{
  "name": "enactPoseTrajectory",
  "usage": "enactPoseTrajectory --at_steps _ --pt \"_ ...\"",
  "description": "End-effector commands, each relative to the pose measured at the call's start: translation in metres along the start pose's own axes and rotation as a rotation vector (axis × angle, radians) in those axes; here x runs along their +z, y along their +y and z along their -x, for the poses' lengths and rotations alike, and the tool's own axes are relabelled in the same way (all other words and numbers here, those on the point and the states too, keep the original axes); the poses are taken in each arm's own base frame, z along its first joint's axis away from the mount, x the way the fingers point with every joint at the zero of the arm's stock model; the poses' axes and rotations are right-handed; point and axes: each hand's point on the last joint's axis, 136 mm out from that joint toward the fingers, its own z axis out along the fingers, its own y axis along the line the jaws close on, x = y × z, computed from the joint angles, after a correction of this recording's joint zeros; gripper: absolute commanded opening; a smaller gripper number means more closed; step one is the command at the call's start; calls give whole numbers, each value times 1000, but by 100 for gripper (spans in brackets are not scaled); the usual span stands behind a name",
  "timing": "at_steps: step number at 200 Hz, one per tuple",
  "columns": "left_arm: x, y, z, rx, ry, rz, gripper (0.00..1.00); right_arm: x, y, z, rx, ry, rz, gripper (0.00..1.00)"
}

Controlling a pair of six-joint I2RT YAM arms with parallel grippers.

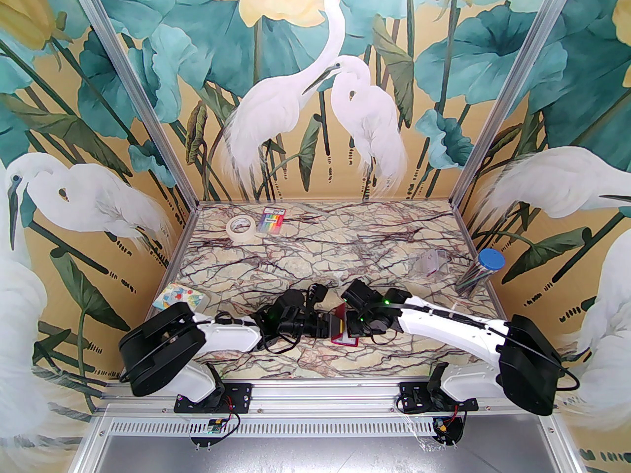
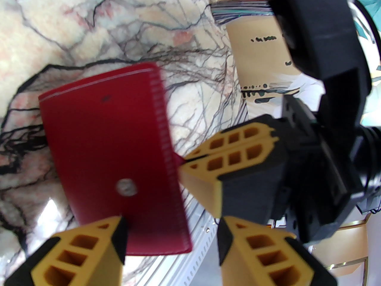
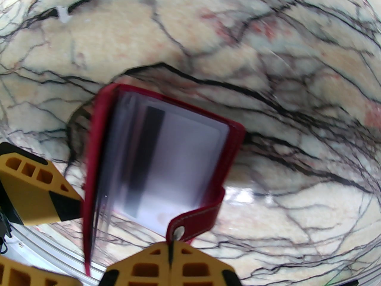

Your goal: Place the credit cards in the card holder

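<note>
Right gripper (image 3: pixel 171 246) is clenched on the snap tab of the wallet (image 3: pixel 89 159), which is held open at the middle of the tabletop's (image 1: pixel 315 249) near edge, a card (image 3: pixel 184 159) seen inside, its cover's edge between the spread jaws of the left gripper (image 2: pixel 169 222).

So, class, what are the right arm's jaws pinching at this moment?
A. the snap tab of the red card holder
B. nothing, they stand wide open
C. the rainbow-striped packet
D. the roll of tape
A: the right gripper, jaws shut, pinches the snap tab of the open card holder.
</note>
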Motion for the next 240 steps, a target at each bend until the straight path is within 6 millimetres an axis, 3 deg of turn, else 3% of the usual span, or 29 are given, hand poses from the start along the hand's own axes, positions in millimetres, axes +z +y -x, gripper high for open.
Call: enactPoseTrajectory --at_steps 1,41,113,175,240 --pt "9 -14 3 25 11 -43 54 -4 -12 -8 17 -3 -36 0" --pt "23 -9 -3 27 39 -20 50 -7 -26 -13 34 -1 -84 0" --pt "32 5 -9 8 68 40 23 -11 -36 -14 58 -11 -105 0" --pt "37 20 -14 -25 93 112 8 -11 -24 -3 78 -45 15 0" --pt "47 32 -18 -30 122 195 3 -6 -10 6 57 -30 60 0"
